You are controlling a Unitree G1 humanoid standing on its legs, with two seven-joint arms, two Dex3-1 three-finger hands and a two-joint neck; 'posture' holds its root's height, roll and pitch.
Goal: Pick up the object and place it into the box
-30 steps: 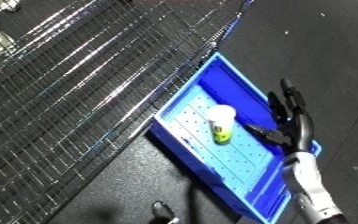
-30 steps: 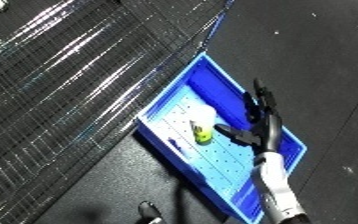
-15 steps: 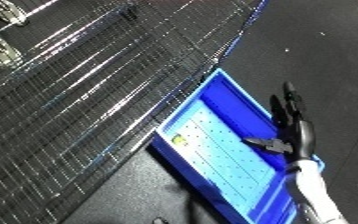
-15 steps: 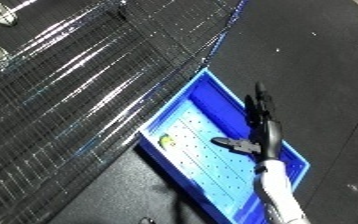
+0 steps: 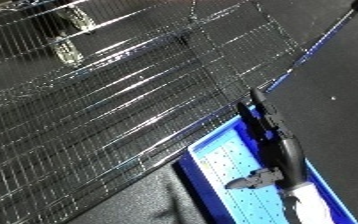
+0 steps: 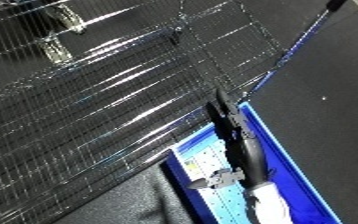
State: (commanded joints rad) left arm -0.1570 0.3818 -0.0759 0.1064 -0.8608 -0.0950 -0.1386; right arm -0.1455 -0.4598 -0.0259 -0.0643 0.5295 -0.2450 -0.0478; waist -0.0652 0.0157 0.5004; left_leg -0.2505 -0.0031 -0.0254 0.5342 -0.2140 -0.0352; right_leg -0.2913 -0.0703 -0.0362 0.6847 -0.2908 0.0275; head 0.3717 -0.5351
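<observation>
My right hand (image 5: 278,146) reaches over the blue bin (image 5: 188,166) from the lower right. Its fingers (image 5: 258,100) stretch straight past the bin's far end toward the wire rack, and the thumb (image 5: 247,181) sticks out to the left above the bin's pale floor. The hand is open and holds nothing. The same hand (image 6: 243,146) and the bin's rim (image 6: 176,173) show in the right eye view. In the right eye view, a small yellow-green patch shows in the bin; the arm hides some of its floor. My left hand is out of sight.
A shiny wire rack (image 5: 113,105) fills the upper left, right up against the bin's left side. A metal piece (image 5: 69,47) lies on it at the far top left. Dark flat ground (image 5: 340,105) lies to the right of the bin.
The camera has swung, so the bin now sits at the lower right. The yellow-green object that lay in the bin a second ago still shows as a small patch in the right eye view. The right hand stays open with straight fingers.
</observation>
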